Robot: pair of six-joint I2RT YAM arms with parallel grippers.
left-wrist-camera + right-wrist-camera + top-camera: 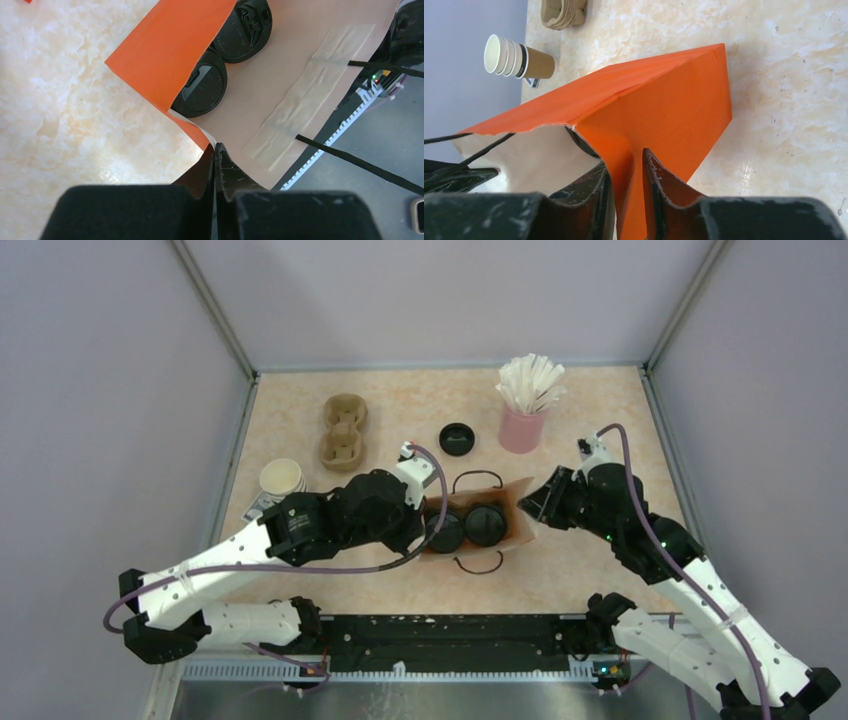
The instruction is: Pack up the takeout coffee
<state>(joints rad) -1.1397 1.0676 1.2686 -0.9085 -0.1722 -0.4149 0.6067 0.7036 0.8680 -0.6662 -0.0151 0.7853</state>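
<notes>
The orange bag [522,512] stands open in the middle of the table. Two takeout coffees with black lids stand inside it side by side, one on the left [447,531] and one on the right [487,524]. Both lids show in the left wrist view [202,90] [245,30] under the bag's orange flap [165,50]. My left gripper [428,528] is shut on the bag's left rim, pinching the paper [216,150]. My right gripper [537,502] is slightly open around the bag's right wall, with the orange paper [664,100] between its fingers [626,165].
A cardboard cup carrier [345,430] lies at the back left. A stack of lidless cups [282,480] lies left of the bag. A loose black lid [457,438] and a pink cup of white straws [522,425] are behind the bag. The bag's black handles [478,565] hang outward.
</notes>
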